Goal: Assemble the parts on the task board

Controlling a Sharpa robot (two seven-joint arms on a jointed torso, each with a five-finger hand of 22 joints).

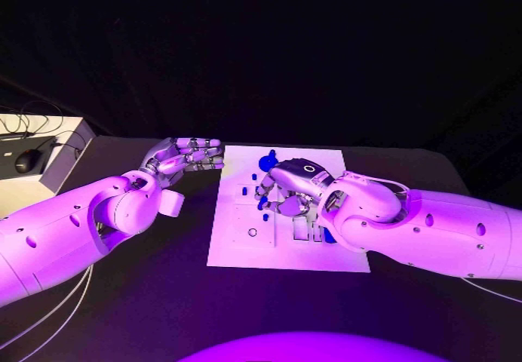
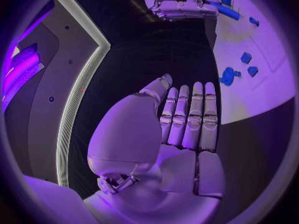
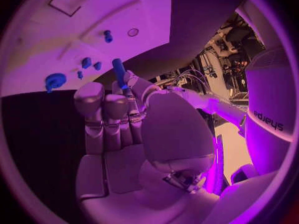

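The black table (image 1: 163,302) is seen from the head view, with the white task board (image 1: 245,249) laid in its middle. At the table's far left corner a pale box (image 1: 49,162) is placed, with a dark mouse-like object (image 1: 29,160) on top of it.

The left hand (image 1: 187,157) is held just beside the board's far left corner, over the bare table. In the left wrist view its fingers (image 2: 194,115) are stretched out straight and laid side by side, and nothing is held in them.

The right hand (image 1: 292,190) is positioned over the middle of the board. In the right wrist view a blue peg (image 3: 119,72) is pinched between its thumb and curled fingers, the peg standing up out of the grip, above the board's surface.

Smaller blue parts are scattered on the board: a round blue part (image 1: 268,161) lies near the far edge, just beyond the right hand, and it is also seen in the right wrist view (image 3: 55,80). Several small blue pieces (image 3: 91,63) lie beside it, and one short blue stub (image 3: 107,36) is set further along the board near a round hole (image 3: 132,32)
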